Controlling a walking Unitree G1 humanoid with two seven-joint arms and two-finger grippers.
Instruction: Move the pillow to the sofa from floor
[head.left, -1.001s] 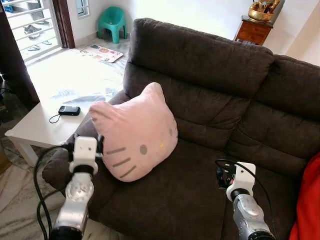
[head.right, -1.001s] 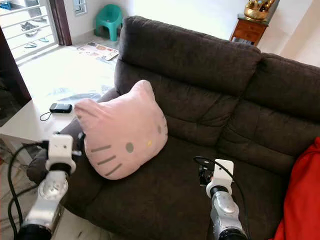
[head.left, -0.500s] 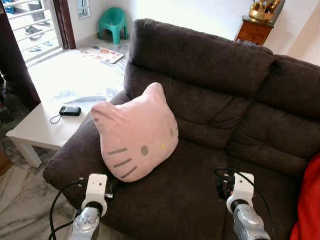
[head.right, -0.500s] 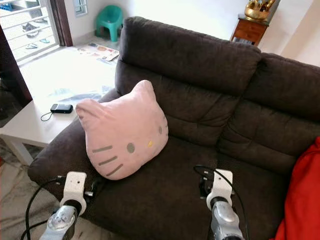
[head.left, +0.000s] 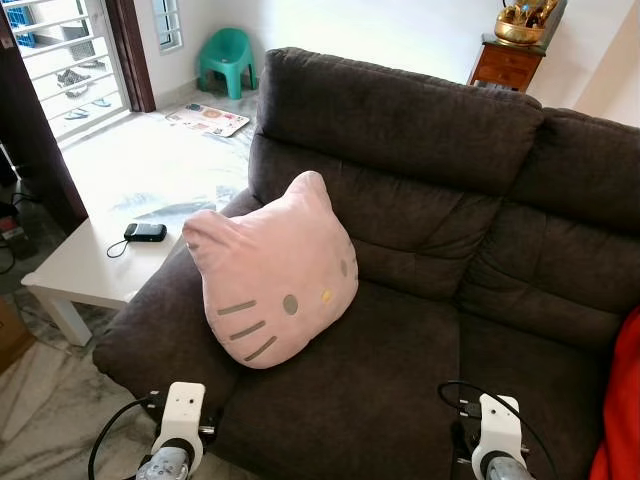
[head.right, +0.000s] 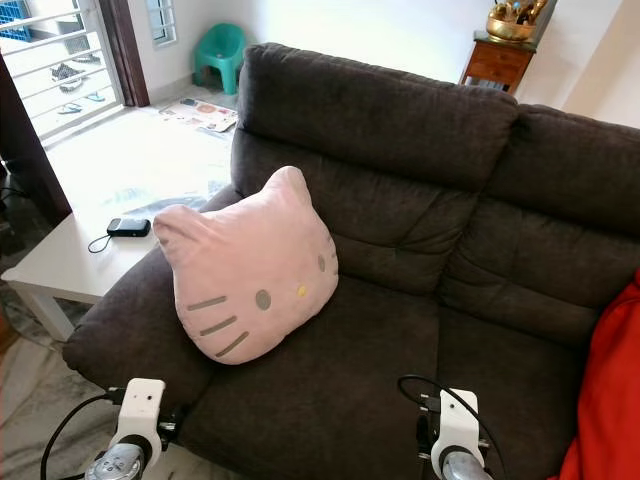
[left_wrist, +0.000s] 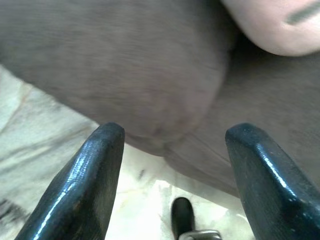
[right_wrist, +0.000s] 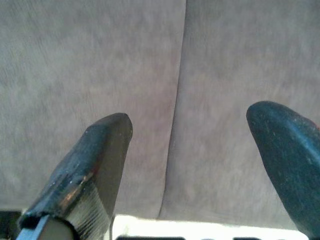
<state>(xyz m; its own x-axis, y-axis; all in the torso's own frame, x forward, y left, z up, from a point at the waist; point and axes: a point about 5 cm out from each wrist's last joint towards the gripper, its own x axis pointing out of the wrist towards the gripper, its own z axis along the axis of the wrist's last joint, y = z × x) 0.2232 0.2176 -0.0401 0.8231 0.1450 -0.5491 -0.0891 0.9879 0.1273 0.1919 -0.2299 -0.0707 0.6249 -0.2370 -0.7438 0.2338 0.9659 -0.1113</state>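
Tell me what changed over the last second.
The left hand let go of the pink pillow and drew back low before the sofa; its fingers are open. The right hand also pulled back, open. The pillow stayed propped on the seat against the armrest.
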